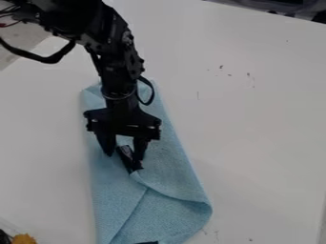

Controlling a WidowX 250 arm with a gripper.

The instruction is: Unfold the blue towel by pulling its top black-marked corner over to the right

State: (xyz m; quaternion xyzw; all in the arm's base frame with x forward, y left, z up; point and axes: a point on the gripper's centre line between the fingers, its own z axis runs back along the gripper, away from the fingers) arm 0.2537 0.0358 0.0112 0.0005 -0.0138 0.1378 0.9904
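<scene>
Hanging over the blue cloth point(115, 190), the open claw point(124, 160) has a small dark object point(129, 159) between its fingers. The cloth's long axis runs from beneath the arm toward the view's bottom edge.

"What colour is the cloth point(159, 167)?"

"Light blue all over, finely textured. The arm point(117, 71) and gripper point(124, 154) are black."

"And the table point(255, 128)?"

"Pale greyish white, with scattered dark specks at far right. The small thing point(24, 238) at near left is orange-yellow."
</scene>
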